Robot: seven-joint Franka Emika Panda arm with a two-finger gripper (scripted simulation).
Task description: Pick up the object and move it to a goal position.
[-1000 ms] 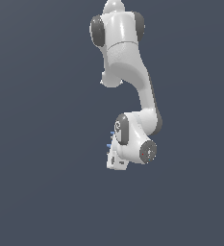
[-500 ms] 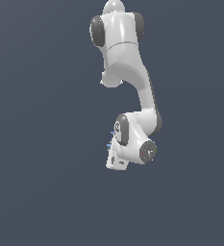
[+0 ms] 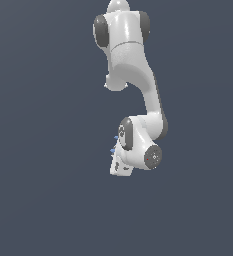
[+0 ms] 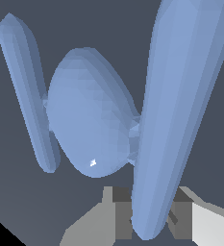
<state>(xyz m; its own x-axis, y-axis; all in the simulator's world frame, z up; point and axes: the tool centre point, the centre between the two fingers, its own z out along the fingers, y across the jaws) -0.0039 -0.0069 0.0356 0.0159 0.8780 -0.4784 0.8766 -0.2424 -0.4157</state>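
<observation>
Gripper: the white gripper [image 3: 119, 167] hangs at the low end of the arm, its body pointing down and toward the exterior view's left; in the wrist view two grey fingers [image 4: 120, 214] flank the near end of one long blue lobe, one on each side of it.
Gripper state: clenched on the object, as far as the wrist view tells; the fingers sit close against the lobe's narrow end, though the contact faces themselves are hidden behind it.
Object: the light-blue object [image 4: 92, 125] fills the wrist view, with a rounded, egg-like middle and two flat elongated lobes joined to it by short necks.
Held lobe: the larger-looking lobe runs from between the fingers up out of the picture.
Far lobe: the second, thinner-looking lobe stands on the other side of the middle, apart from the fingers.
Object in exterior view: only small blue tips [image 3: 114, 144] peek out on the exterior view's left of the wrist, just above the gripper body; the rest is hidden by the arm.
Arm: the white arm [image 3: 133, 75] comes down from the top of the exterior view, bends at a dark-capped joint and folds back toward the gripper.
Surroundings: plain dark blue-grey all round; no counter or other surface can be made out under the object.
</observation>
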